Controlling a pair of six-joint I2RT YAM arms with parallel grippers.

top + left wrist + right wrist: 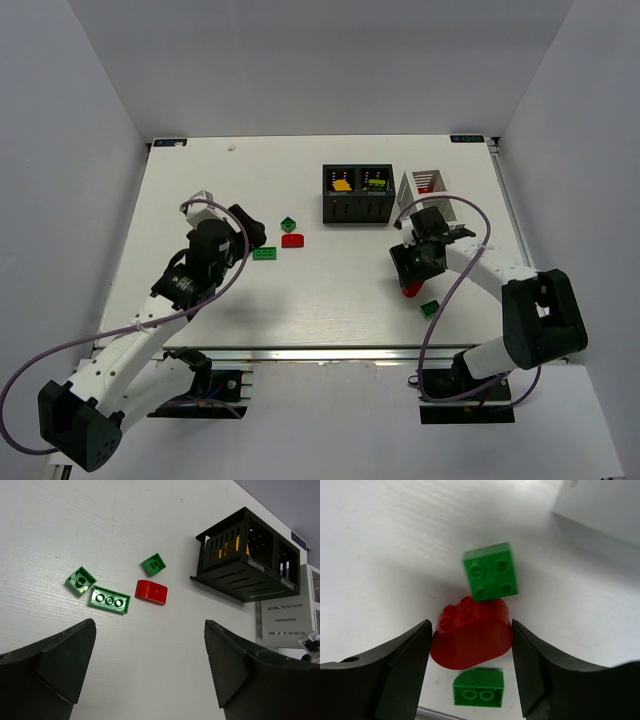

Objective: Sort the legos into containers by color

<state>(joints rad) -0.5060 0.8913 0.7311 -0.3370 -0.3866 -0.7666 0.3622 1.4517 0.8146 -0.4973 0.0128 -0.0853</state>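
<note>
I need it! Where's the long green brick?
Top view: the long green brick lies left of centre, beside a red rounded brick, before the left gripper.

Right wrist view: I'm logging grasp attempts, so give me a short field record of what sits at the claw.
claw: right claw, jaws either side of the red rounded brick
contact with brick: yes
brick rests on: white table
above it in view: green square four-stud brick
below it in view: green rounded brick
</note>
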